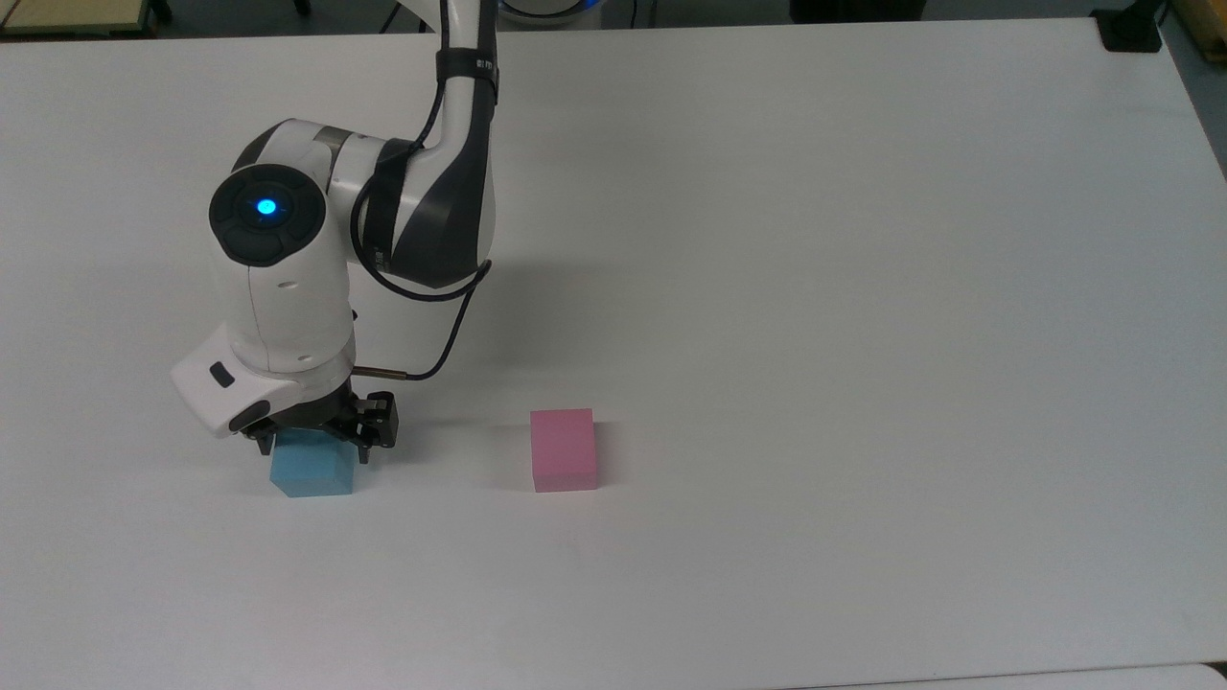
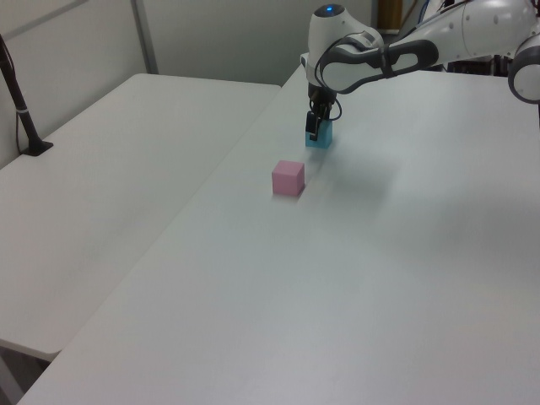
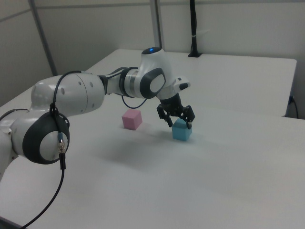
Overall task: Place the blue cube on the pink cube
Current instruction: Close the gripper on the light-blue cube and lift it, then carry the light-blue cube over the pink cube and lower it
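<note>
The blue cube (image 1: 311, 471) is seen resting on the white table (image 1: 815, 287), toward the top view's left, with the pink cube (image 1: 564, 448) lying well apart from it toward the top view's right, at about the same depth on the surface. The gripper (image 1: 316, 443) is positioned directly over the blue cube, and its 2 fingers are spread apart and lowered on either side of the cube's upper part, as is shown most plainly in the right view, where the gripper (image 3: 177, 120) straddles the top of the blue cube (image 3: 181, 130). Whether the pads are already touching the cube's faces cannot be told; the fingers are judged to be parted and not yet clamped, and the cube sits flat on the table. In the left view the gripper (image 2: 315, 132) is seen low at the blue cube (image 2: 321, 140), with the pink cube (image 2: 288, 178) nearer the camera. The step in hand is judged to be the grasp of the blue cube. The relation on which the coming move turns is that the pink cube lies sideways from the gripper, to the top view's right, so a lift and a sideways carry would be called for once the cube is held. Nothing stands between the 2 cubes.
</note>
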Controlling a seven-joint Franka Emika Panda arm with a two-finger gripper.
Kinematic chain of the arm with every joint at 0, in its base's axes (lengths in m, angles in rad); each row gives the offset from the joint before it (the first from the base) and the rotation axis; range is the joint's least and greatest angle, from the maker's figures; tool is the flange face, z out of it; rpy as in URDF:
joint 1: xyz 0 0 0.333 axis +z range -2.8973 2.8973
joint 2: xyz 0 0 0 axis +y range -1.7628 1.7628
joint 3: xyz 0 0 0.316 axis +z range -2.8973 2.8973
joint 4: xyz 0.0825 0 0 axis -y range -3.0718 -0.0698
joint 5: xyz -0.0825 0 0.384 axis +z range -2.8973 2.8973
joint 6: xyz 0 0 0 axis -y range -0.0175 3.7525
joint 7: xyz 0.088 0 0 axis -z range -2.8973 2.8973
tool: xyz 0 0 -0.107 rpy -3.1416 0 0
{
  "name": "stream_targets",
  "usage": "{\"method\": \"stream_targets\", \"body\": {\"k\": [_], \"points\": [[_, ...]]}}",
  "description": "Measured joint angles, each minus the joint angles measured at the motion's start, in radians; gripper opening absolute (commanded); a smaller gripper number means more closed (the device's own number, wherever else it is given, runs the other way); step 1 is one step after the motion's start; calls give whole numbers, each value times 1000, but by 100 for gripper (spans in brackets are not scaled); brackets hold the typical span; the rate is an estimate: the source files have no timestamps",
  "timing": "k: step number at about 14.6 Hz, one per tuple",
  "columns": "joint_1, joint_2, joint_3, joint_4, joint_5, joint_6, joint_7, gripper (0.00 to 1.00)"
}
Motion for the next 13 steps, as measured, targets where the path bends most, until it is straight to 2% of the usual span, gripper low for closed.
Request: {"method": "stream_targets", "body": {"k": [1,2,10,13], "points": [[0,1,0,0,0,10,0,53],[0,1,0,0,0,19,-1,49],[1,-19,0,15,3,5,-1,49],[2,-67,0,21,48,-28,-1,49]]}}
